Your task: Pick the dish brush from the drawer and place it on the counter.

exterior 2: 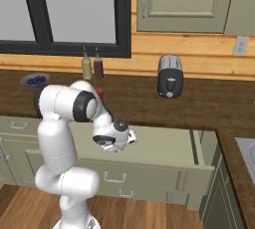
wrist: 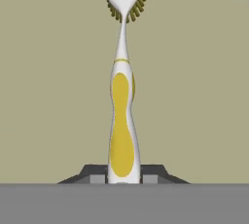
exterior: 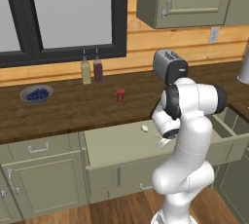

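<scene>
Inside the drawer (exterior: 121,145), hand (wrist: 122,179) closed on the dish brush (wrist: 121,121) handle end

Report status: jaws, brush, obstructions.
Gripper low in open drawer, jaws flanking dish brush handle end, closure unclear. Brush flat on drawer floor. Nothing blocking.

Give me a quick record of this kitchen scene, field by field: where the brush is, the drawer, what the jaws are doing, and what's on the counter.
brush: brush lies in the drawer, head away from the arm
drawer: drawer pulled open below the counter
gripper: gripper low in the drawer, jaws on either side of the handle end; contact unclear
counter: counter holds bowl, two bottles, red can, toaster
task state: brush not yet on the counter
</scene>
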